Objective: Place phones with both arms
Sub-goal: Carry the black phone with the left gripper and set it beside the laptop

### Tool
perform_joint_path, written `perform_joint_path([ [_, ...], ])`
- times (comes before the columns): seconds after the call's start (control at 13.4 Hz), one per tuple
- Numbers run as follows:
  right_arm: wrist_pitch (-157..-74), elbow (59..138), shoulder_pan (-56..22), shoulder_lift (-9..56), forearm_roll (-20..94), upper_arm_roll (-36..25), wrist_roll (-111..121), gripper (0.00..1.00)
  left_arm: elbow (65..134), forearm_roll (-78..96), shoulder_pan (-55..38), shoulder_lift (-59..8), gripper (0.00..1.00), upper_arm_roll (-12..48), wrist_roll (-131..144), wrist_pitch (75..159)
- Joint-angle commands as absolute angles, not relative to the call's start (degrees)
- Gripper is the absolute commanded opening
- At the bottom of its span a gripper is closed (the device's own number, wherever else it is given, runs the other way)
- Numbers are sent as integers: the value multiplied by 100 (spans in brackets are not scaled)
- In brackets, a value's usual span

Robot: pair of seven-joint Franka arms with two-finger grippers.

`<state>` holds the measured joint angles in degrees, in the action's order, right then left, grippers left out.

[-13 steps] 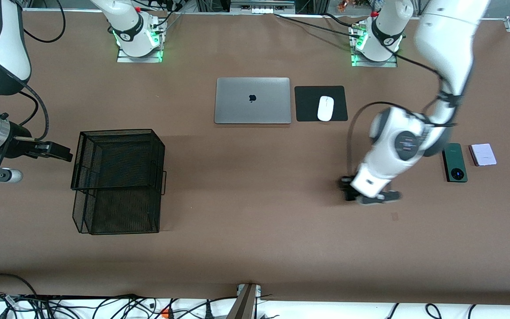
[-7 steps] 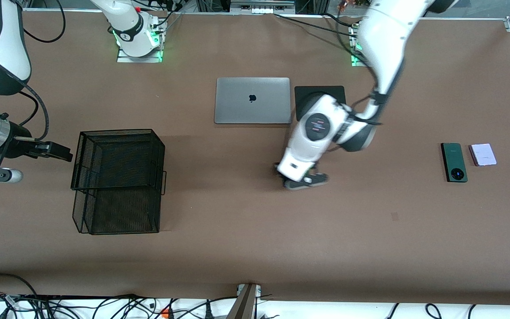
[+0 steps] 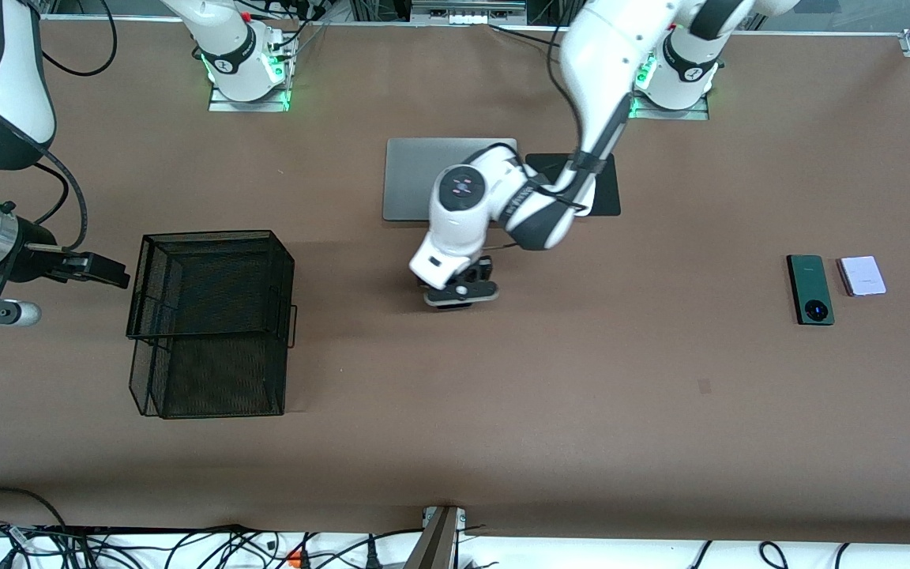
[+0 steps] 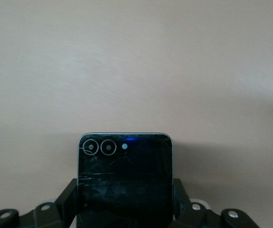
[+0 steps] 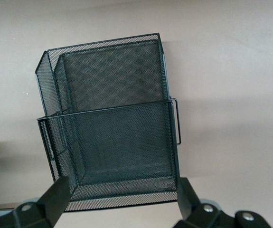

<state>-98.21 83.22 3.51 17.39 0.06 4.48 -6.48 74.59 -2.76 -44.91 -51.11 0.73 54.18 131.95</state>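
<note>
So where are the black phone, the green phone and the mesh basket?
black phone (image 4: pixel 124 183), left wrist view, middle of its glossy face, held in the left gripper
green phone (image 3: pixel 810 288), front view, middle of its back
mesh basket (image 3: pixel 210 237), front view, top rim

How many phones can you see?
3. A black phone is held in the left gripper above the table. A green phone and a lilac-white phone lie beside each other at the left arm's end.

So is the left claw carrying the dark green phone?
No, the left claw is shut on the black phone; the green phone lies on the table.
</note>
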Motion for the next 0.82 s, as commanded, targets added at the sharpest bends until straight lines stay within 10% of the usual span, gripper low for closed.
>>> perform_joint_path([
  [0.0,-9721,8200,378,1767,97,475,-694,100,6365,-466,-4834,-5905,0,-255,5520,13025],
  [0.3,-9721,8200,378,1775,97,475,-694,100,6223,-466,-5254,-6204,1,-622,5835,13139],
  [0.6,-9721,8200,378,1775,97,475,-686,100,6152,-466,-5379,-6250,100,-756,6100,13219],
  [0.75,-9712,8200,378,1775,97,475,-686,100,6152,-440,-5335,-5996,100,-887,6038,12992],
])
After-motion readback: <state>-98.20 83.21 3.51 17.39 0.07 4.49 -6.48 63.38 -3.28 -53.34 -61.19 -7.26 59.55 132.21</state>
